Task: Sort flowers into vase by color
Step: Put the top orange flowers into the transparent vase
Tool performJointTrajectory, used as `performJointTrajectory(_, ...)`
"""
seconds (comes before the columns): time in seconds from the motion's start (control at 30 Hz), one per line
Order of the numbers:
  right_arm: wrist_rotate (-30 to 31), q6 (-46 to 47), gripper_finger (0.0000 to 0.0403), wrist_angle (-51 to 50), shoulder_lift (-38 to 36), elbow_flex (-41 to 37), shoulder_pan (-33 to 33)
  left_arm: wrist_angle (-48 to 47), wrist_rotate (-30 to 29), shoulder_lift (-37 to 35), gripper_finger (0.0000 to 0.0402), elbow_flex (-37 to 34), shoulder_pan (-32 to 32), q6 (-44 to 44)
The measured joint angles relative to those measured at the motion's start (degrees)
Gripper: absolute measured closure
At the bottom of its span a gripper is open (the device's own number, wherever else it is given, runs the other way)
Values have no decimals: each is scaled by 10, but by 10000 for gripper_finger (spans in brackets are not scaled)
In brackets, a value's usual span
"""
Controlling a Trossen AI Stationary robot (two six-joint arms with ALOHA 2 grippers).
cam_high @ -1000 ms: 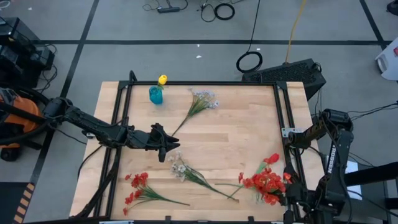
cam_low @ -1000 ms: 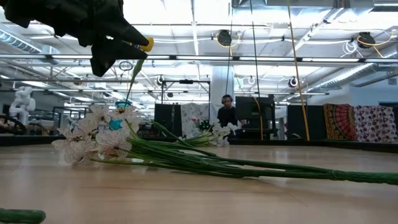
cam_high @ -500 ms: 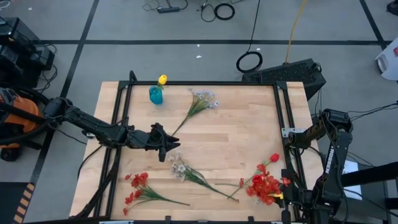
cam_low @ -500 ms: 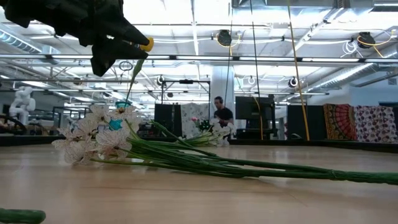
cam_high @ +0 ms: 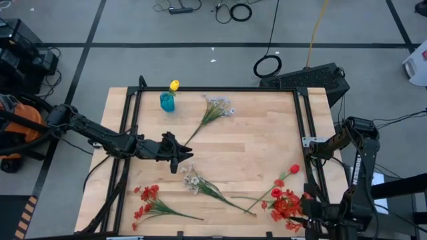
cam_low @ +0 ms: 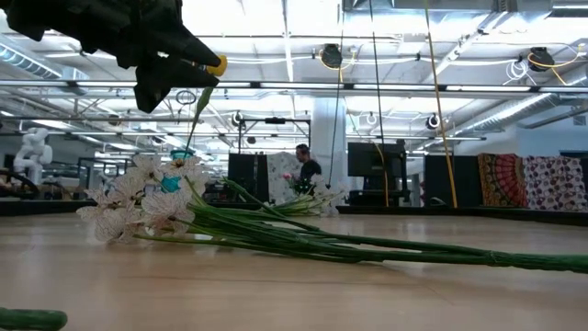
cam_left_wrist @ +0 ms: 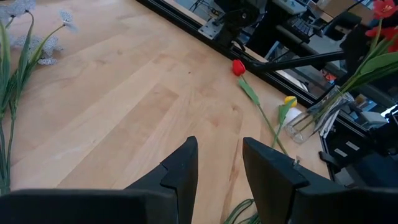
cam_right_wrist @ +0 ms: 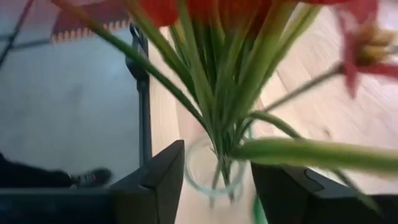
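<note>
A small teal vase point(cam_high: 167, 102) holding a yellow tulip point(cam_high: 174, 85) stands at the table's far left. White sprigs lie at the far middle point(cam_high: 217, 110) and the near middle point(cam_high: 200, 185). A red spray point(cam_high: 147, 200) lies near left, and a red tulip point(cam_high: 293, 170) lies at the right. A bunch of red flowers point(cam_high: 287, 205) stands in a clear glass vase point(cam_left_wrist: 314, 118) at the near right corner. My right gripper point(cam_right_wrist: 217, 160) is open, with its fingers on either side of that vase's mouth point(cam_right_wrist: 208, 171) and the green stems. My left gripper point(cam_high: 177, 157) hangs open above the table's left middle.
Black rails point(cam_high: 303, 133) run along the table's left, far and right edges. The middle of the wooden table point(cam_high: 253, 147) is bare. In the low view a person point(cam_low: 303, 170) walks in the room far behind the table.
The red bunch at the near right has shifted a little toward the table's near edge, and the right wrist beside it has tipped. The red tulip on the table has stayed in place. The person in the background has walked to the left.
</note>
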Motion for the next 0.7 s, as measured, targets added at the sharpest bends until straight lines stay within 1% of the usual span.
performJointTrajectory(0.17,-49,-1,212,-107,0,61,0,0,0,0,270,0,0,0)
performJointTrajectory(0.37,-121,2,217,-236,0,134,0,0,0,0,270,0,0,0)
performJointTrajectory(0.43,-140,8,227,-275,0,155,0,0,0,0,270,0,0,0)
performJointTrajectory(0.5,-146,19,244,-303,-1,172,0,0,0,0,270,0,0,0)
performJointTrajectory(0.7,-131,-3,316,-301,-38,174,-4,1,0,0,270,0,0,0)
